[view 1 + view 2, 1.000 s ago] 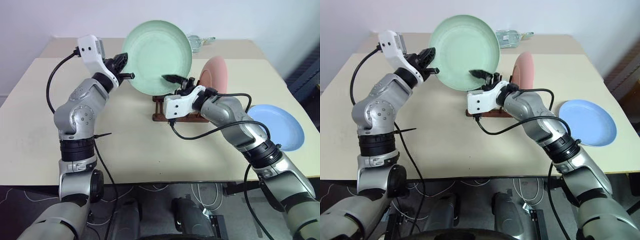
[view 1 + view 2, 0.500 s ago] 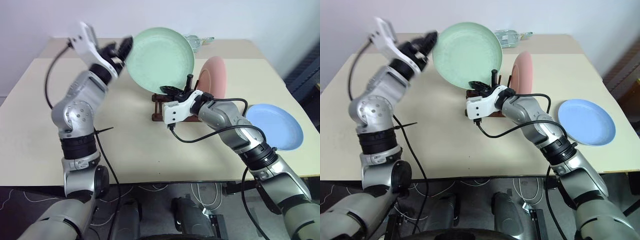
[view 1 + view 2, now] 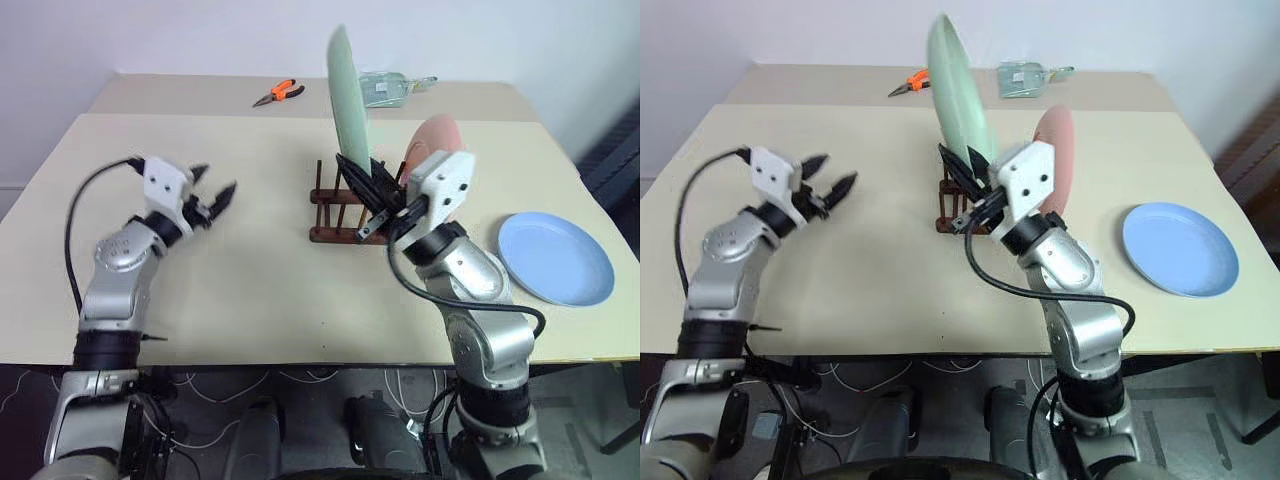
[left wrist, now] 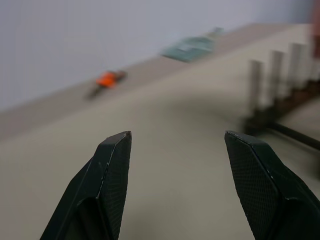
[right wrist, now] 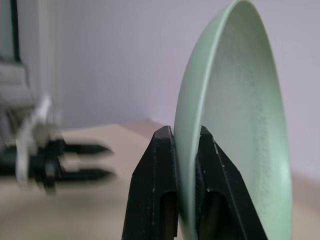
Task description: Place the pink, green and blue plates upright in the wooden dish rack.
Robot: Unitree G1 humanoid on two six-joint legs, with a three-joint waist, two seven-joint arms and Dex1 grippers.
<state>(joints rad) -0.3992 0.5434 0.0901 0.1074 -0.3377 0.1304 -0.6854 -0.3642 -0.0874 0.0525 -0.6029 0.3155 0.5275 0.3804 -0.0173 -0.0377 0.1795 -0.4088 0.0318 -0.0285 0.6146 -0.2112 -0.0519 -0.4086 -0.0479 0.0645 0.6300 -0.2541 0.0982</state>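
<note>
Above the wooden dish rack (image 3: 340,213), right tool (image 3: 362,178) pinches green plate (image 3: 345,100); left tool (image 3: 212,196) spread.

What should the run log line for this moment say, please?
right claw: shut on green plate, edge-on above wooden dish rack | left claw: open, empty | pink plate: upright in rack | blue plate: flat on table

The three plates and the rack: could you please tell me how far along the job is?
Done: the pink plate stands upright in the rack. In hand: the right gripper is shut on the green plate's rim, holding it on edge above the rack, not yet slotted. Left: the blue plate lies flat on the table. The left gripper is open and empty.
</note>
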